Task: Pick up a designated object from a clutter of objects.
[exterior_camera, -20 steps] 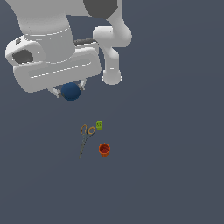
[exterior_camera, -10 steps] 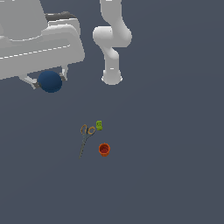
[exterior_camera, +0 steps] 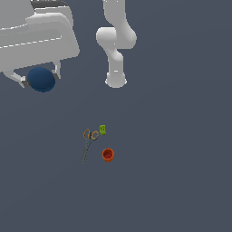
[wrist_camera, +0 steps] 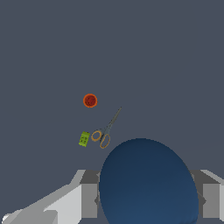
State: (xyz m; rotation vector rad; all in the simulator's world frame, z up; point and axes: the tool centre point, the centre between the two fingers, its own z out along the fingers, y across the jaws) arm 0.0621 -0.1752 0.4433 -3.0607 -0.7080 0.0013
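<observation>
Hand [exterior_camera: 41,79] and ball fill the upper part of the exterior view's left, at about ten o'clock from the clutter on the bench. Its two fingers [exterior_camera: 16,78] stand closed against opposite sides of the dark blue ball [exterior_camera: 41,79], which hangs between them well clear of the bench [exterior_camera: 181,172]. The hand's pale body is cut off by the frame edge, and only short stubs of the fingers show past the ball. In the wrist view the ball [wrist_camera: 148,183] takes up most of the near field and is cropped at the frame edge; the grey finger pads flank it, though their contact faces are hidden behind its curve.

Well apart from the ball lie the other items. Orange-handled scissors [exterior_camera: 88,142] rest flat, handles toward twelve o'clock and thin blades trailing toward seven o'clock; the blades are faint and probably shut, hard to tell at this size. A small lime-green block [exterior_camera: 103,129] sits just beside the handles at two o'clock. An orange-red cup [exterior_camera: 108,155] stands near, at about four o'clock from the scissors. The arm's white base [exterior_camera: 116,80] stands at twelve o'clock.
</observation>
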